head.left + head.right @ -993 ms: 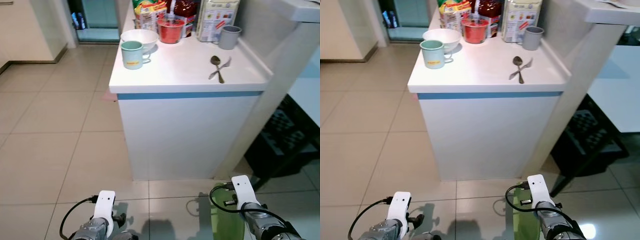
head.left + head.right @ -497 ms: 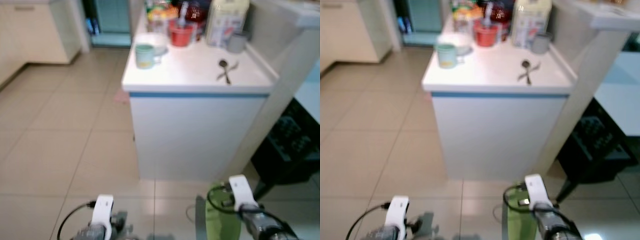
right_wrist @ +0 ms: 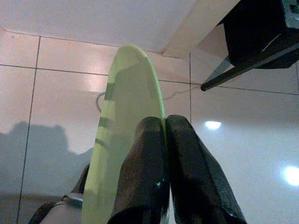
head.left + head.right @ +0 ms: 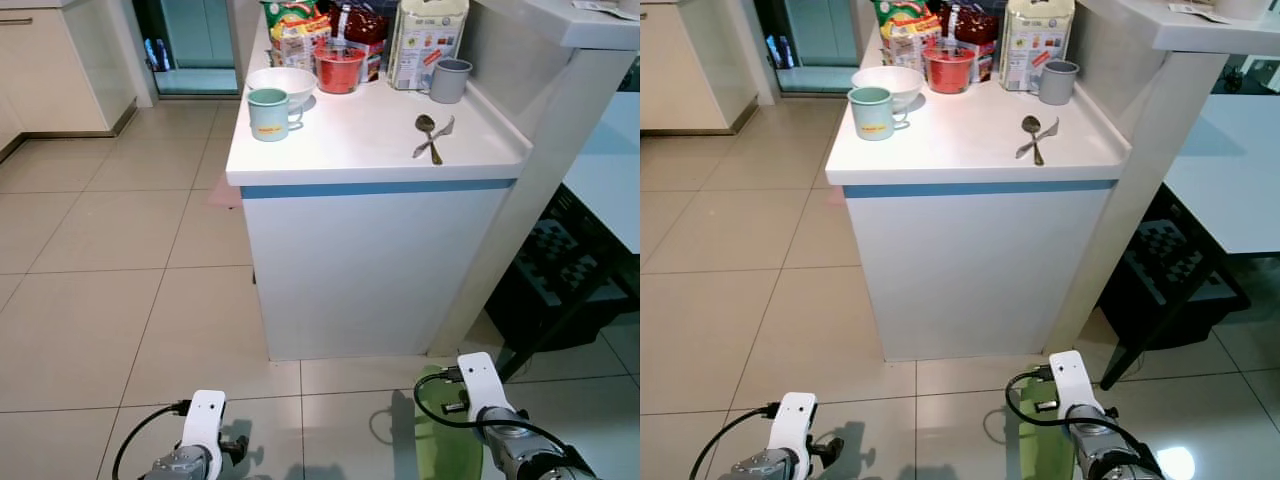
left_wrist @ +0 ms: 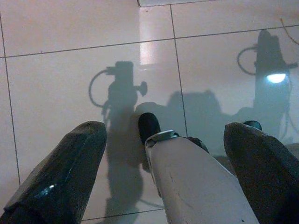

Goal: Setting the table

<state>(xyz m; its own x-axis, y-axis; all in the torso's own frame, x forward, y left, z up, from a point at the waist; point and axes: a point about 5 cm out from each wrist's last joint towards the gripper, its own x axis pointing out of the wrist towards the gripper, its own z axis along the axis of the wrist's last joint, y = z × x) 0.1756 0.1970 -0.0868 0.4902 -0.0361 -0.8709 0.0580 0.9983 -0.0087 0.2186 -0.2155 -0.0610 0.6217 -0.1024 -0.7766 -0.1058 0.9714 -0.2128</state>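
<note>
Lime green, that plate (image 3: 122, 140), and it hangs edge-on down at the robot's right side, low above the tiled floor (image 4: 90, 330). The right pincer (image 3: 164, 140) has its two black fingers (image 3: 142, 168) pressed together on the plate's rim, gripping it tight. From the head camera the plate (image 4: 447, 450) shows as a green slab below the right wrist, near the foot of the worktop (image 4: 370, 140).

Over on the other side, the left pincer (image 5: 159, 140) points down at the floor with its fingers (image 5: 60, 172) spread wide apart and nothing between them; the robot's shadow falls on the shiny tiles below.

Up ahead stands the white worktop with its blue band along the front edge. On it, near the left front, sits a pale green mug (image 4: 268, 113), and just behind it, touching or nearly so, a white bowl (image 4: 280, 84). Behind those is a red container (image 4: 340, 68), with bright food packets (image 4: 300, 30) and a tall carton (image 4: 427, 42) lined up at the back. A grey cup (image 4: 449, 79) stands just beside the carton. Nearer the front on the right, a spoon (image 4: 428, 134) and a fork (image 4: 436, 136) lie crossed over each other. A dark crate (image 4: 570, 270) sits on the floor to the right of the worktop.
</note>
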